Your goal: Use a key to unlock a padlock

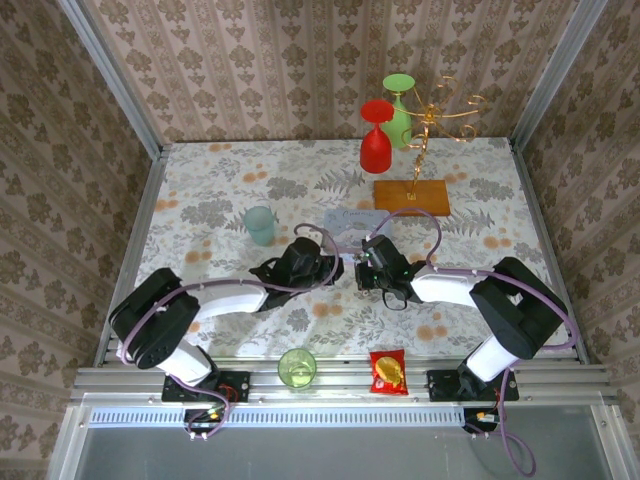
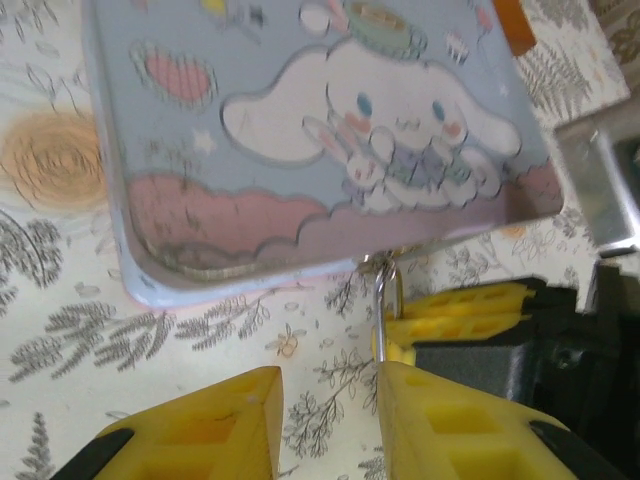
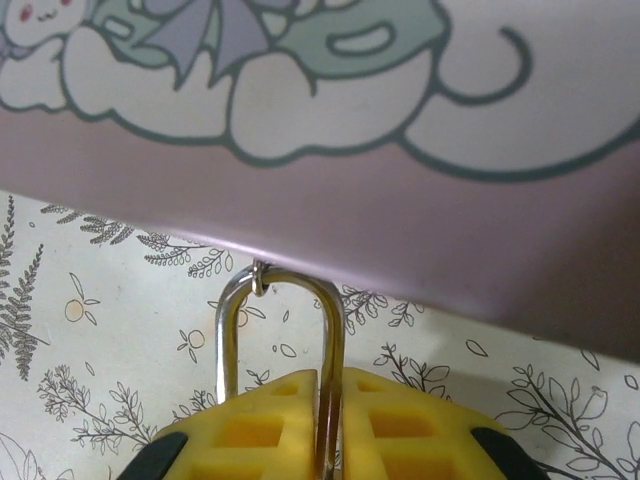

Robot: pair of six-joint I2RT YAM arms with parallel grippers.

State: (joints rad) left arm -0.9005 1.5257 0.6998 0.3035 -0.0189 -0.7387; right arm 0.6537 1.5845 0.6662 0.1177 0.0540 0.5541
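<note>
The right gripper [image 3: 325, 388] is closed on the padlock [image 3: 337, 330], whose thin silvery shackle is pinched between the yellow fingers. A small ring [image 3: 258, 281] is threaded on the shackle's top, against the edge of a pastel cartoon-printed tin [image 3: 420, 215]. Just beside the padlock, the left gripper [image 2: 330, 420] is held open with nothing between its fingers, over the floral table [image 1: 220, 190].
</note>
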